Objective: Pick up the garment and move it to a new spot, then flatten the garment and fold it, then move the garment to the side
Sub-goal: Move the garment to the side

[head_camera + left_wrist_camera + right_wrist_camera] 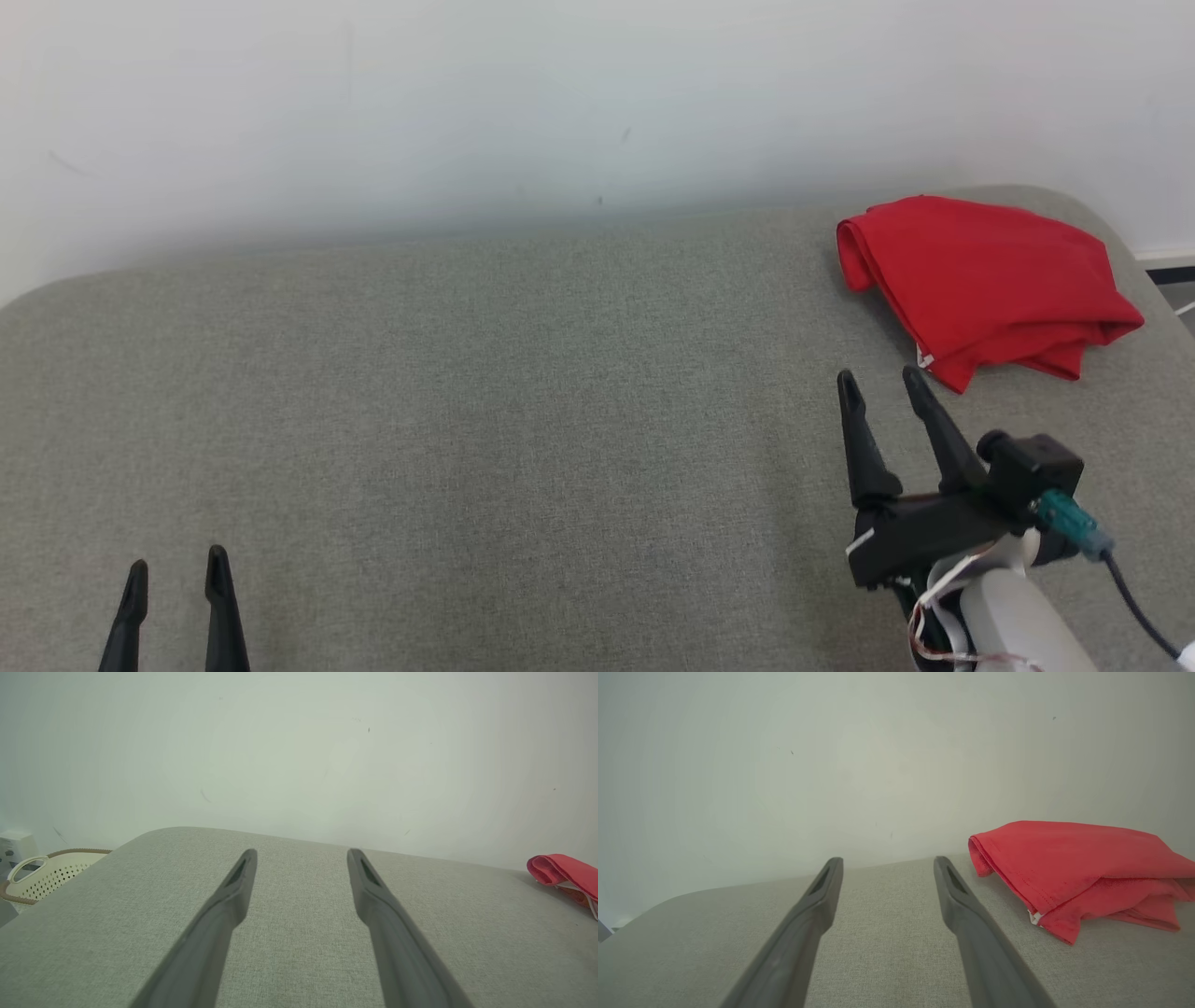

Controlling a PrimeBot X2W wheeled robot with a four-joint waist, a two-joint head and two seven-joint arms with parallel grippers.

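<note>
Garment: the red garment point(980, 280) lies folded in a loose bundle at the far right corner of the grey upholstered surface point(467, 392), close to the right edge and just short of the far edge.
Garment detail: its folded edge faces left; a small white scrap, perhaps a label, shows at its near corner point(1034, 917).
My right gripper point(879, 378): fingers spread apart and holding nothing, just beside the garment's near corner, and I cannot tell whether the right fingertip touches the cloth.
My left gripper point(177, 558): fingers parted and holding nothing, low at the near left edge, well apart from the garment.
Surface: bare grey fabric between my two grippers.
Wall point(467, 112): pale, right behind the far edge.
Basket point(51, 875): cream, perforated, beyond the left edge.
</note>
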